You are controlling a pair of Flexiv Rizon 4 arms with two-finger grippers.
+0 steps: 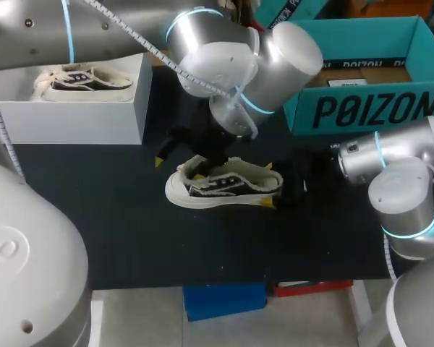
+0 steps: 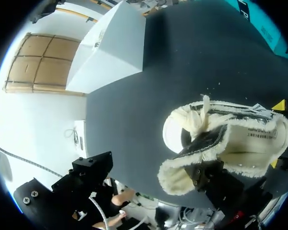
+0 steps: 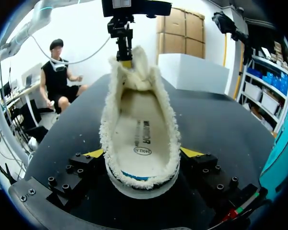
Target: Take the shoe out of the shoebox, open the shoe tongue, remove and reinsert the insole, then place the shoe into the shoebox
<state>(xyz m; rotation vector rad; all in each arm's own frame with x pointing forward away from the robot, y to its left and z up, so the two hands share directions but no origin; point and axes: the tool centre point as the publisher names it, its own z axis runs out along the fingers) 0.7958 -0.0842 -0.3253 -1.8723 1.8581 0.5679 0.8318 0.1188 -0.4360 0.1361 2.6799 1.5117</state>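
Note:
A cream fleece-edged shoe with dark sides lies on the black table, toe toward the left. From the right, my right gripper has a yellow tip on each side of the heel and is shut on it. In the right wrist view the shoe runs ahead between those fingers, with the insole flat inside and the tongue standing up. My left gripper hangs over the toe, open wide. One of its fingers is at the tongue and the other is outside the toe.
A white shoebox stands at the back left with a second shoe lying in it. A teal box stands open at the back right. Bare black table lies in front of the shoe.

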